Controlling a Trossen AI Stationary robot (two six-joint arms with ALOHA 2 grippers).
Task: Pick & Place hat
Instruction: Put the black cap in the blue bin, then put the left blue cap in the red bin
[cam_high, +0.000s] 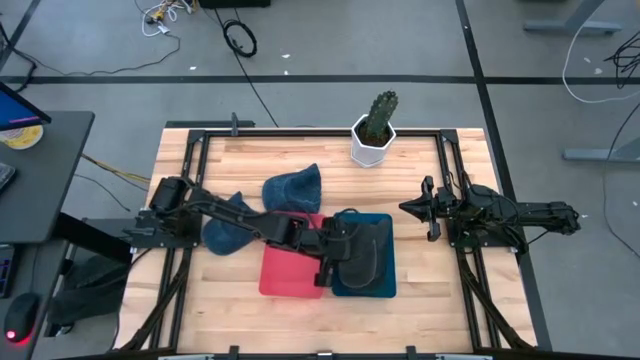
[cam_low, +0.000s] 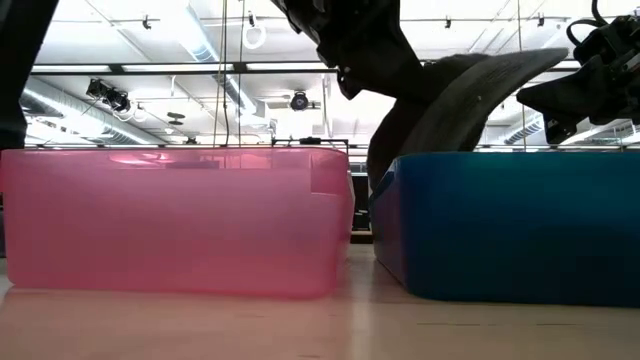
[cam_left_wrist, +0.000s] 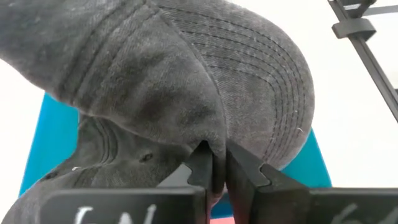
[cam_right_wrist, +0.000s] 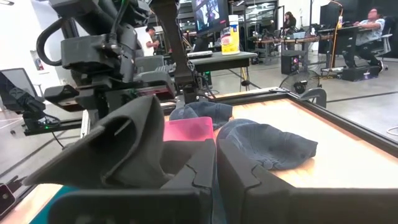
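A dark grey cap (cam_high: 362, 255) hangs over the blue bin (cam_high: 385, 288). My left gripper (cam_left_wrist: 214, 163) is shut on it. In the low view the cap (cam_low: 455, 100) rises above the blue bin's wall (cam_low: 510, 225), and its lower part drops behind the rim. A pink bin (cam_high: 285, 272) stands just left of the blue one. Two blue denim hats (cam_high: 292, 190) (cam_high: 226, 224) lie on the table behind the bins. My right gripper (cam_high: 412, 208) waits shut over the table's right side, touching nothing. My left gripper pinches a raised fold of the cap's cloth (cam_left_wrist: 208, 138) between its two fingers, where the crown meets the stitched brim (cam_left_wrist: 273, 68). It comes slanting down from the table's left. The cap hangs tilted below the fingers, its lower part inside the blue bin.
A cactus in a white pot (cam_high: 374, 130) stands at the table's far edge, behind the bins. A black frame rail (cam_high: 455, 250) runs along the table's sides. Bare wood (cam_high: 430, 280) shows right of the blue bin and near the front edge.
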